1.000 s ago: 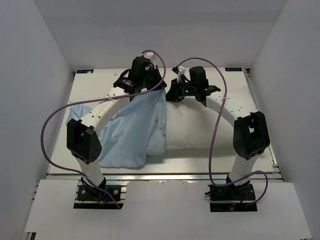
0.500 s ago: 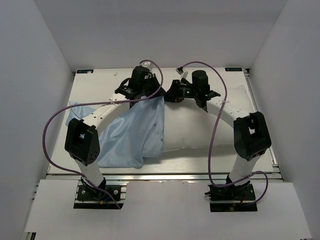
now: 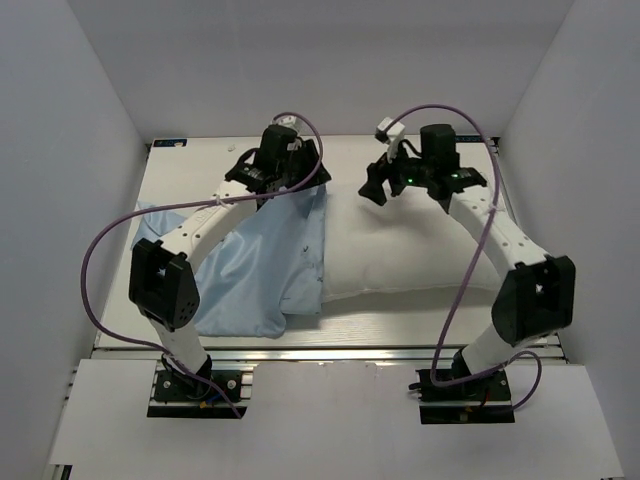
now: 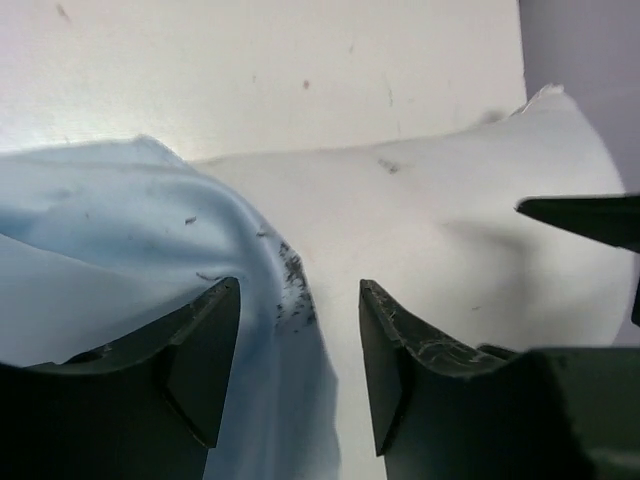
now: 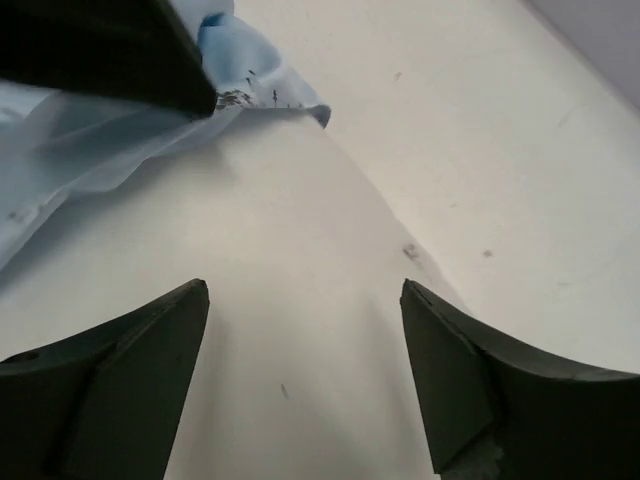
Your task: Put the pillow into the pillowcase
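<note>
The pillow [image 3: 400, 255] is laid across the middle and right of the table [image 3: 195, 168], and its left end is overlapped by the pillowcase [image 3: 255, 270], which is spread toward the left. The left gripper [image 4: 298, 350] is held over the pillowcase's far edge with its jaws spread; whether the cloth is touched cannot quite be told. The right gripper [image 5: 300, 370] is held above the pillow's far side, jaws wide apart, with nothing pinched.

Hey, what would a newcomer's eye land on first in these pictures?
A plump off-white pillow lies across the table, its left end covered by a crumpled light-blue pillowcase. The left gripper and right gripper hover open near the far edge where cloth meets cushion.
</note>
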{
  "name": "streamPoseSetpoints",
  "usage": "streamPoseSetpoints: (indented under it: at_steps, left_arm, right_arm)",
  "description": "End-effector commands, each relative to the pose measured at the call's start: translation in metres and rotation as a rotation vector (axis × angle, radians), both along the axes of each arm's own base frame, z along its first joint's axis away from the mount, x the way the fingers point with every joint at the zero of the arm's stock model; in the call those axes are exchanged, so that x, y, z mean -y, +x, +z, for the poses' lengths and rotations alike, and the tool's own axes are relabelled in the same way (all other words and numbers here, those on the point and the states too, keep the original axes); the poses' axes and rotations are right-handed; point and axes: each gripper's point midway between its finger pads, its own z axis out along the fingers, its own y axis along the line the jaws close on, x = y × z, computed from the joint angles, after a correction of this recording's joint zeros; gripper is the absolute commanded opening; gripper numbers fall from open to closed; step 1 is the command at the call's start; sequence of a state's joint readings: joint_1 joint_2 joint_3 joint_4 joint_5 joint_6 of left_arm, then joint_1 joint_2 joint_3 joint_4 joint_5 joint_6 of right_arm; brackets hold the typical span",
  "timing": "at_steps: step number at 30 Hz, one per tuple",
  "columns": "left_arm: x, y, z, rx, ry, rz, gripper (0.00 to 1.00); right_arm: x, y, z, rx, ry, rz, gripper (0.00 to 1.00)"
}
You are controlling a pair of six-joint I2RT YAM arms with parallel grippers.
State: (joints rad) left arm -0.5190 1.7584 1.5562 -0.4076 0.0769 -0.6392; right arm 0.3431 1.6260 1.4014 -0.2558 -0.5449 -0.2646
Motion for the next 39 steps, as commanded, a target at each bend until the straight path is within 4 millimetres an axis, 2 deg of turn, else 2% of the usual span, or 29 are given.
streamPoseSetpoints:
  at_steps: [1, 2, 3, 4, 5, 6, 7, 8, 9, 10, 11, 12, 13, 14, 15, 17, 18, 19, 20, 21, 24, 25, 28, 31, 34, 36, 39]
  left_arm:
    - [-0.028, -0.001, 0.092, 0.183, 0.031, 0.058, 0.61]
    - [-0.031, -0.006, 0.101, 0.195, 0.033, 0.052, 0.61]
    - [-0.034, -0.014, 0.101, 0.182, 0.041, 0.045, 0.61]
    - [-0.039, -0.029, 0.116, 0.207, 0.019, 0.039, 0.62]
    - [-0.038, -0.042, 0.116, 0.202, 0.011, 0.021, 0.62]
    - [-0.039, -0.056, 0.093, 0.151, 0.022, 0.014, 0.63]
    - [-0.043, -0.076, 0.103, 0.167, -0.003, 0.007, 0.63]
    - [-0.036, -0.094, 0.096, 0.152, -0.015, -0.016, 0.63]
    - [-0.036, -0.11, 0.065, 0.081, -0.017, -0.011, 0.63]
    - [-0.028, -0.129, 0.058, 0.062, -0.031, -0.04, 0.63]
    - [-0.029, -0.146, 0.063, 0.07, -0.063, -0.05, 0.63]
    - [-0.028, -0.156, 0.054, 0.035, -0.071, -0.032, 0.63]
    - [-0.028, -0.169, 0.037, 0.001, -0.051, -0.035, 0.64]
    - [-0.019, -0.191, 0.033, -0.013, -0.045, -0.073, 0.64]
    - [-0.02, -0.198, 0.02, -0.034, -0.026, -0.04, 0.64]
    - [-0.005, -0.223, 0.007, -0.053, 0.003, -0.087, 0.64]
    - [-0.002, -0.229, -0.007, -0.084, 0.04, -0.08, 0.64]
    - [0.0, -0.228, -0.011, -0.071, 0.075, -0.06, 0.65]
    - [0.006, -0.236, -0.018, -0.077, 0.109, -0.076, 0.65]
    - [0.004, -0.237, -0.037, -0.114, 0.183, -0.052, 0.65]
    - [-0.002, -0.231, -0.051, -0.119, 0.279, 0.02, 0.65]
    - [-0.005, -0.226, -0.062, -0.118, 0.329, 0.054, 0.66]
    - [-0.013, -0.219, -0.072, -0.134, 0.41, 0.125, 0.66]
    - [-0.02, -0.211, -0.07, -0.116, 0.459, 0.183, 0.65]
    - [-0.024, -0.206, -0.077, -0.101, 0.504, 0.203, 0.64]
    - [-0.024, -0.204, -0.086, -0.094, 0.532, 0.207, 0.6]
    - [-0.026, -0.201, -0.087, -0.089, 0.559, 0.213, 0.47]
  right_arm:
    - [0.017, -0.018, 0.042, 0.253, -0.112, 0.127, 0.84]
    - [0.016, -0.035, 0.042, 0.262, -0.108, 0.189, 0.86]
    - [0.016, -0.043, 0.042, 0.325, -0.136, 0.26, 0.87]
    - [0.015, -0.054, 0.038, 0.347, -0.141, 0.319, 0.88]
    - [0.014, -0.082, 0.026, 0.323, -0.124, 0.415, 0.89]
    - [0.014, -0.094, 0.02, 0.349, -0.129, 0.474, 0.89]
    - [0.015, -0.103, 0.016, 0.419, -0.147, 0.543, 0.89]
    - [0.013, -0.117, 0.02, 0.455, -0.123, 0.584, 0.9]
    - [0.015, -0.127, 0.005, 0.443, -0.124, 0.605, 0.89]
    - [0.014, -0.131, 0.001, 0.459, -0.134, 0.615, 0.89]
    - [0.014, -0.135, 0.0, 0.474, -0.143, 0.614, 0.89]
    - [0.015, -0.139, -0.013, 0.45, -0.157, 0.61, 0.89]
    - [0.014, -0.132, -0.018, 0.442, -0.192, 0.561, 0.89]
    - [0.014, -0.13, -0.021, 0.438, -0.21, 0.532, 0.89]
    - [0.011, -0.129, -0.028, 0.434, -0.225, 0.523, 0.89]
    - [0.013, -0.124, -0.039, 0.398, -0.264, 0.474, 0.9]
    - [0.012, -0.123, -0.042, 0.388, -0.269, 0.459, 0.9]
    - [0.011, -0.121, -0.045, 0.386, -0.285, 0.446, 0.89]
    - [0.01, -0.12, -0.048, 0.367, -0.287, 0.428, 0.89]
    - [0.009, -0.118, -0.049, 0.361, -0.289, 0.412, 0.89]
    - [0.006, -0.115, -0.049, 0.344, -0.289, 0.38, 0.89]
    - [0.006, -0.114, -0.049, 0.342, -0.288, 0.374, 0.89]
    - [0.006, -0.114, -0.048, 0.341, -0.283, 0.367, 0.89]
    - [0.008, -0.117, -0.051, 0.337, -0.283, 0.364, 0.89]
    - [0.008, -0.118, -0.053, 0.328, -0.276, 0.357, 0.89]
    - [0.008, -0.118, -0.055, 0.321, -0.272, 0.355, 0.89]
    - [0.007, -0.119, -0.056, 0.31, -0.268, 0.354, 0.89]
